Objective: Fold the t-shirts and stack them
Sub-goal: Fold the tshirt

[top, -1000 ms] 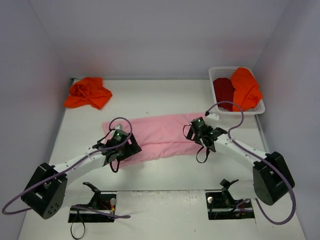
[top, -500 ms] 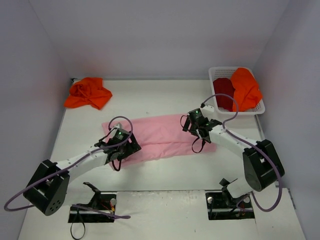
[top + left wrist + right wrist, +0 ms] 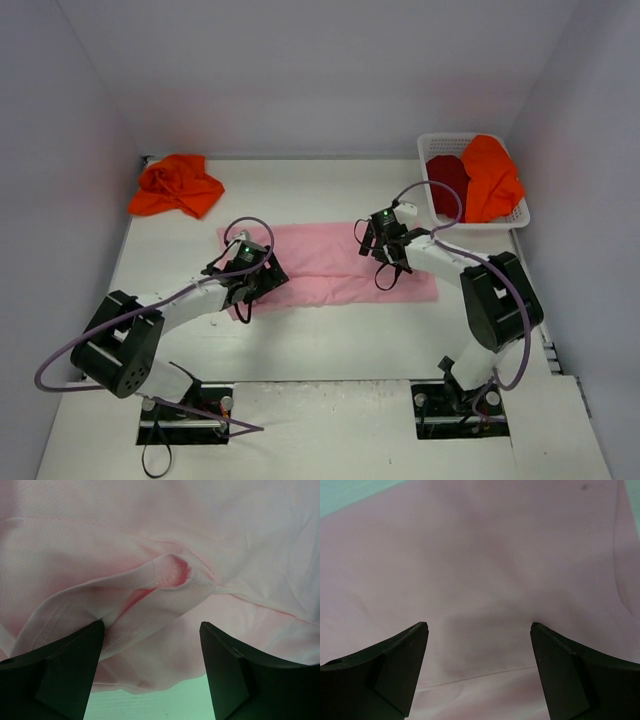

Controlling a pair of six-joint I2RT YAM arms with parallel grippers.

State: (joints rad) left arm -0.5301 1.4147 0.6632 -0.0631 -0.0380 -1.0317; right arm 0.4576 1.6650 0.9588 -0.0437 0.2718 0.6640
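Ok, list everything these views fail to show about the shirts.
Top view: the left tool and right tool cover parts of the pink t-shirt; contact with it is unclear.
Top view: the dark red t-shirt is partly hidden by the orange t-shirt over it and the basket wall.
Wrist views: pink cloth runs past the frame; collar and sleeves cannot be told.
Left wrist view: the fold hides its own inside.

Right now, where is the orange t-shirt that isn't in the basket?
In the top view, the loose orange t-shirt lies crumpled at the far left corner of the table, apart from the pink t-shirt spread out mid-table.
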